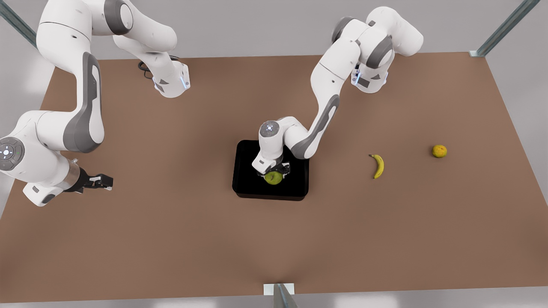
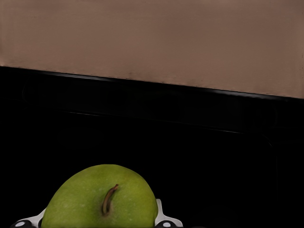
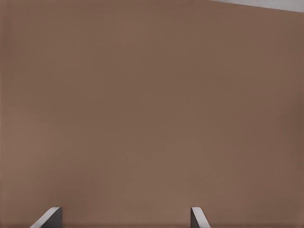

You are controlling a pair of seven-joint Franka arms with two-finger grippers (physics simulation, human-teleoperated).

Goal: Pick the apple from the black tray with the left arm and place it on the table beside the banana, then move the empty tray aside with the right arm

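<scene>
The yellow-green apple (image 1: 273, 177) lies in the black tray (image 1: 248, 171) at the table's middle. My left gripper (image 1: 274, 173) comes down on it from the arm at the front view's right. In the left wrist view the apple (image 2: 102, 199), stem up, fills the space between the fingers (image 2: 166, 221), which press on both its sides, with the tray (image 2: 190, 142) underneath. The banana (image 1: 377, 165) rests on the table (image 1: 171, 239) to the front view's right of the tray. My right gripper (image 1: 107, 182) waits open near the table's left edge, its fingertips (image 3: 50, 217) wide apart over bare tabletop.
A small orange-yellow round fruit (image 1: 439, 151) sits further to the front view's right than the banana. Bare brown tabletop (image 3: 152, 104) spreads between the tray and the banana and along the near edge. Metal frame posts (image 1: 280, 295) stand at the table's edges.
</scene>
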